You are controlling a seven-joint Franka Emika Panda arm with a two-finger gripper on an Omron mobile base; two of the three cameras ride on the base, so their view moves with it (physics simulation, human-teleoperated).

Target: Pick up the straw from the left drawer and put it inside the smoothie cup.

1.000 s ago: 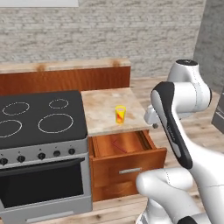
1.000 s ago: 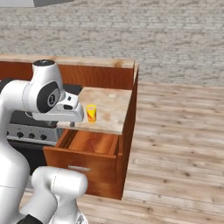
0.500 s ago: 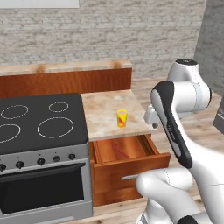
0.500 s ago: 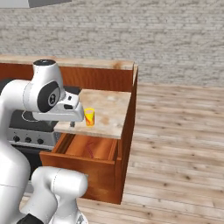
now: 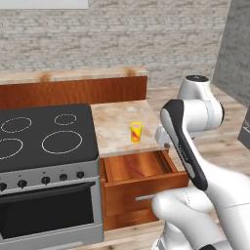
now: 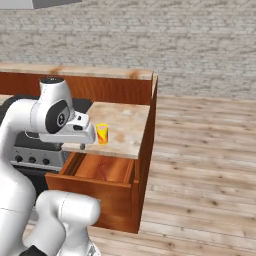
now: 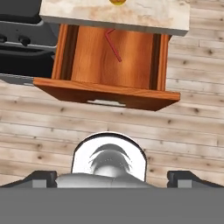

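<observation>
Grey brick walls and a pale plank floor framed a simulated kitchen, where a black stove (image 5: 44, 141) stood to the left of a short marble-topped bench (image 5: 124, 128). On that bench sat the smoothie cup (image 5: 136, 132), small, yellow and upright, near the front edge.

Below the bench top, the left drawer (image 5: 146, 185) stood pulled out, its orange-brown wooden floor exposed. The straw (image 5: 135, 168), a thin dark red stick, lay flat on the drawer floor, slanted, toward the back. From the hand view it rested just beneath the bench edge, well apart from the drawer's front panel and its silver handle (image 7: 104, 103).

Over the past second the whole scene shifted slightly in both base views, so the base appeared to have edged forward toward the cabinets; stove, cup and drawer kept their places relative to one another. This brought the drawer slightly closer to the robot.

The white arm was raised above the floor in front of the drawer. Its fingers (image 7: 178, 177) were spread fully apart and released, grasping nothing. The straw was untouched, so the pick-up was not yet begun.
</observation>
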